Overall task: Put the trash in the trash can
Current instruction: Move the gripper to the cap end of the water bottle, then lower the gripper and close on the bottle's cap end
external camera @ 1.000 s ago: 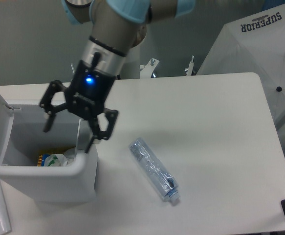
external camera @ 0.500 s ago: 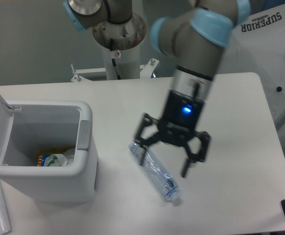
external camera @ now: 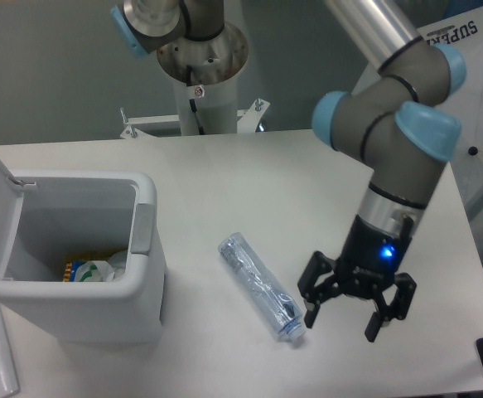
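At 5 o'clock on the worktop (external camera: 324, 182), gripper (external camera: 355, 308) hangs with fingers apart beside the bottle's (external camera: 259, 285) capped end, likely lining up a pick; wrapper (external camera: 88, 270) already inside the open-lidded trash can (external camera: 142, 274) at 9 o'clock.

Even, bright overhead light, soft faint shadows (slightly grainy, mild blur throughout)

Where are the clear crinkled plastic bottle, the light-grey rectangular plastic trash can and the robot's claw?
Clear crinkled plastic bottle with blue cap (external camera: 258, 286): fixed camera view, middle of its body.
Light-grey rectangular plastic trash can (external camera: 145, 240): fixed camera view, right-hand wall by the latch.
Black two-finger claw (external camera: 343, 320): fixed camera view, midway between its open fingertips.
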Robot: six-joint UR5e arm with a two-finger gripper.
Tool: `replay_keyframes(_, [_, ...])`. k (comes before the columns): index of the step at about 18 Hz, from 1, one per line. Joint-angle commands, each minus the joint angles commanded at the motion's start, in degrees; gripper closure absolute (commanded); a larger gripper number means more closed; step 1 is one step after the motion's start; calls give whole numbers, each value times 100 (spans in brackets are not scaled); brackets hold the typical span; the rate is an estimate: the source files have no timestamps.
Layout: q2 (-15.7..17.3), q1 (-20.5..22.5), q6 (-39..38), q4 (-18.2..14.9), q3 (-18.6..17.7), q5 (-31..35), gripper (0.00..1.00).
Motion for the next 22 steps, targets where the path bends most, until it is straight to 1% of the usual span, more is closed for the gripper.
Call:
replay_keyframes(3, [-176,-79,0,-572,256,325,0])
replay_keyframes(6, [-308,-263,0,-1003,309,720,0])
replay_keyframes(8, [-431,-482,-52,-1136,388,1098,0])
replay_keyframes(12, [-642,-527,-88,-1189,459,1231,0])
replay_keyframes(13, [-660,-528,-88,-1311,459,1388,0])
replay_keyframes(16, [-722,-589,-18,-1996,459,1977,0])
replay_keyframes(17, [-722,-598,-18,-2085,441,2040,0])
replay_keyframes(19, [-739,-607,-35,-2051,424,2067,0])
replay_keyframes(22, [-915,-650,-97,-2024,511,2259,0])
